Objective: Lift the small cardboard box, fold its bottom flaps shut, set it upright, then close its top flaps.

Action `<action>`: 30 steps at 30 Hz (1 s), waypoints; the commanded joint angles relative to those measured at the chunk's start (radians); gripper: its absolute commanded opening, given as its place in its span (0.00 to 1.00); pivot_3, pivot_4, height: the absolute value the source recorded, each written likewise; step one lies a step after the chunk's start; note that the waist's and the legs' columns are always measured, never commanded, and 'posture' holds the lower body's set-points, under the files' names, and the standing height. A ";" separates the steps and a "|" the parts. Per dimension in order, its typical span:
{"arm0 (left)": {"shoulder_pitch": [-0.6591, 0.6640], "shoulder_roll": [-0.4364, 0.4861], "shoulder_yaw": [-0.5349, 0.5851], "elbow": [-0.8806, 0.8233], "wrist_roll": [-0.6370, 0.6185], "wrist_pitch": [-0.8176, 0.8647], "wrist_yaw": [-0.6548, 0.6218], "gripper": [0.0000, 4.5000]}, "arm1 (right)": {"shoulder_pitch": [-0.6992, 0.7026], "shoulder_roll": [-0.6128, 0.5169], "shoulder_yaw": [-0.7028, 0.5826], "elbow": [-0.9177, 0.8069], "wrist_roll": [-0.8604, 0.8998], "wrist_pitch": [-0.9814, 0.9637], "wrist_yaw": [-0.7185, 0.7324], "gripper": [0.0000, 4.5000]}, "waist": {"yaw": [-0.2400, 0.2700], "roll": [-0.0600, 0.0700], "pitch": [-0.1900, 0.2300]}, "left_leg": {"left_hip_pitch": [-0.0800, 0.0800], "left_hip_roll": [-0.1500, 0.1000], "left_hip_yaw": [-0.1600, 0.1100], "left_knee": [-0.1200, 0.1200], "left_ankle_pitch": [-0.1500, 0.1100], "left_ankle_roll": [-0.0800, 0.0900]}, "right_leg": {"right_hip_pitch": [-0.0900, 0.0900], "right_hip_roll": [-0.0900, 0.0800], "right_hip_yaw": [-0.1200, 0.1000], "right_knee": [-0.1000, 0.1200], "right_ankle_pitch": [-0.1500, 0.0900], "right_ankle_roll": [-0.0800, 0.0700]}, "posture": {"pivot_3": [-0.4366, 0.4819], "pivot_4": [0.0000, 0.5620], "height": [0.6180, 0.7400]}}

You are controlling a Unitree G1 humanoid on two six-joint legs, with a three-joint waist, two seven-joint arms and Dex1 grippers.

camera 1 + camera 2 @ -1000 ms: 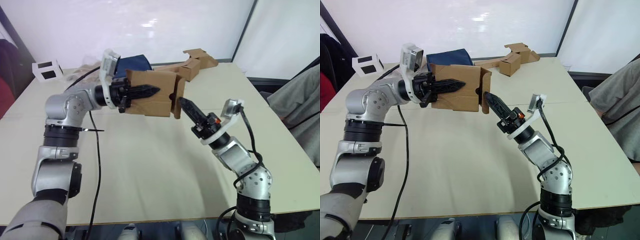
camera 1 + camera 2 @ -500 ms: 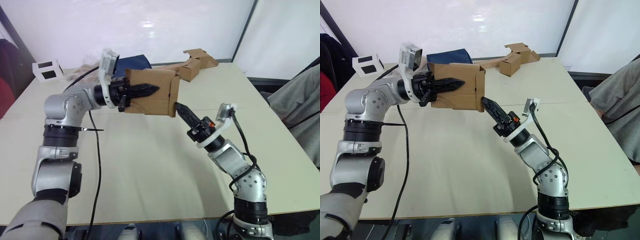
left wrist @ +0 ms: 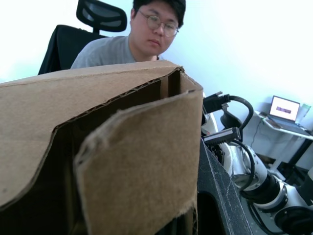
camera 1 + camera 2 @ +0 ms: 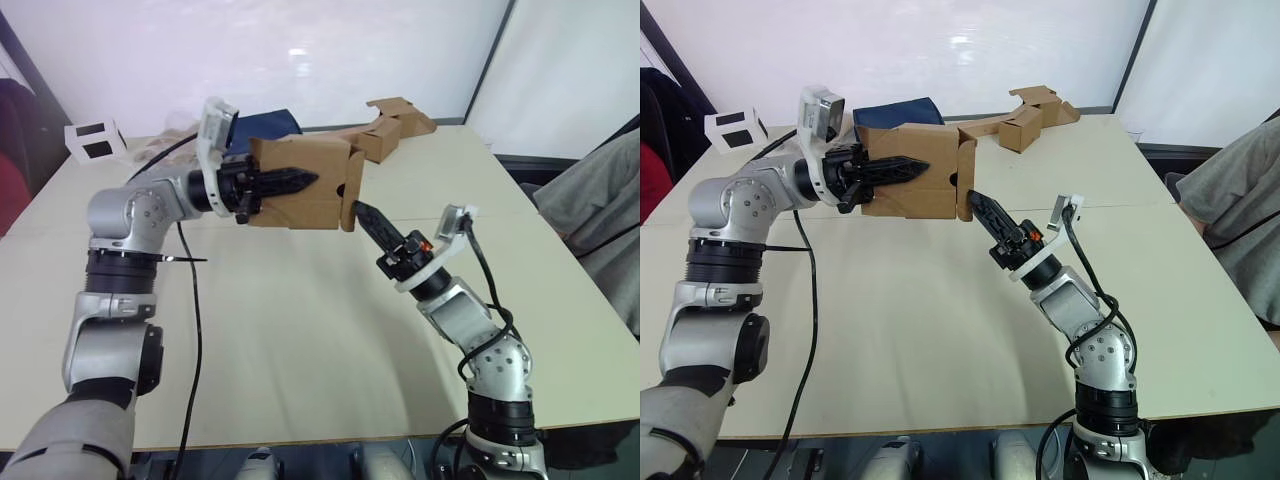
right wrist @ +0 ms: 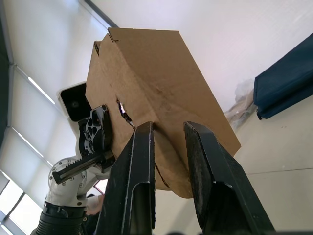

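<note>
So the small cardboard box (image 4: 300, 186) hangs well above the surface (image 4: 300, 330), left end effector (image 4: 285, 182) clamped on its wall. Right end effector (image 4: 977, 205), fingers slightly apart holding nothing, tips touching the box's lower edge.

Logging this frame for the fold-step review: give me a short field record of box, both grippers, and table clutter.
box: small cardboard box held up off the table, lying sideways
left gripper: left gripper shut on the box wall, one finger along its outside face
right gripper: right gripper open, narrow gap, tips at the end flap
flap state: end flap still partly open
table clutter: white cube with black squares, dark blue cloth item, strip of joined cardboard pieces
bystander: person seated beyond the box, seen in left wrist view
</note>
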 commanded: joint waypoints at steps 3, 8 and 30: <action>-0.015 0.005 0.025 -0.031 -0.025 -0.005 -0.011 0.00 | -0.018 -0.001 -0.005 -0.009 -0.004 -0.016 0.000 0.21 | 0.000 0.000 0.000 | 0.000 0.000 0.000 0.000 0.000 0.000 | 0.000 0.000 0.000 0.000 0.000 0.000 | 0.48 0.27 1.00; -0.013 0.005 0.020 -0.031 -0.020 -0.010 -0.014 0.00 | -0.025 0.003 0.001 -0.012 0.000 -0.013 -0.002 0.21 | 0.000 0.000 0.000 | 0.000 0.000 0.000 0.000 0.000 0.000 | 0.000 0.000 0.000 0.000 0.000 0.000 | 0.48 0.27 1.00; -0.011 -0.008 0.011 -0.022 -0.002 -0.037 -0.004 0.00 | -0.038 0.031 0.054 -0.049 0.079 0.050 0.006 0.21 | 0.000 0.000 0.000 | 0.000 0.000 0.000 0.000 0.000 0.000 | 0.000 0.000 0.000 0.000 0.000 0.000 | 0.48 0.27 1.00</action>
